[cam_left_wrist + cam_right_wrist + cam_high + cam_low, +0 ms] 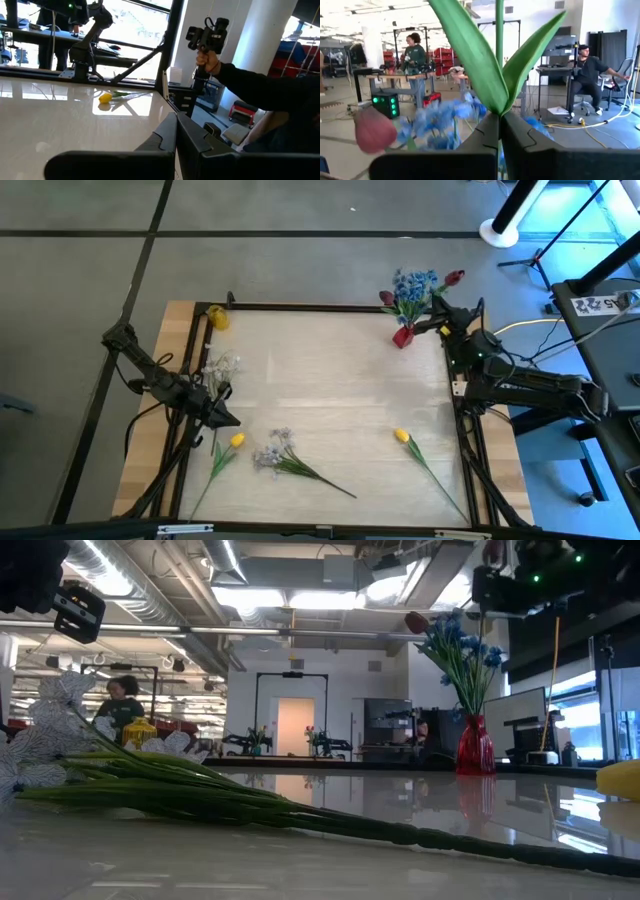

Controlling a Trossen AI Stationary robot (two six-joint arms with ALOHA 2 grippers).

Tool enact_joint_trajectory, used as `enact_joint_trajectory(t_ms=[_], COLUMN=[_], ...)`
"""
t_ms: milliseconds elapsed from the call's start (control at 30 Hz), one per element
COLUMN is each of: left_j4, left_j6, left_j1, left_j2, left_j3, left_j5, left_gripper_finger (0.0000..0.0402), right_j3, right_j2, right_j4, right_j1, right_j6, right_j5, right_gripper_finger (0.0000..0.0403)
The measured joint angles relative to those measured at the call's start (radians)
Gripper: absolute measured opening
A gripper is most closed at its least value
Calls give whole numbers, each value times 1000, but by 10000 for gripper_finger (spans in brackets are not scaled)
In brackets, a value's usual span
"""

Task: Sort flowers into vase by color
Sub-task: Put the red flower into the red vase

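Pinching tulip stem (498,60): right tool (441,317) above red vase (403,336) | left tool (226,418) closed, raised.

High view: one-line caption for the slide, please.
Right gripper holds a red tulip stem over the red vase of blue flowers; left gripper waits, shut.

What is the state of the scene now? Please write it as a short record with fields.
right gripper: shut on the green stem of a flower, above the red vase
red vase: at the table's far right corner, holding blue flowers and a dark red tulip
left gripper: shut, holding nothing, near the table's left side
yellow tulips on table: one near left gripper, one at front right
pale sprays on table
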Motion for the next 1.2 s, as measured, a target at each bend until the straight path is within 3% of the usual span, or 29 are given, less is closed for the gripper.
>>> enact_joint_trajectory(t_ms=[400,833,967,1200], left_j4=[-1,0,0,0], left_j6=[0,0,0,0], left_j1=[0,0,0,0], left_j2=[0,0,0,0], left_j3=[0,0,0,0], left_j5=[0,0,0,0], left_gripper_finger=[0,0,0,0], right_j3=[-79,-78,-78,-28], right_j2=[45,187,189,136], right_j4=[-39,-113,-116,-229], right_j1=[3,3,3,11], right_j6=[29,182,189,198], right_j5=[-8,-25,-19,-20], right_gripper_finger=[5,8,41,144])
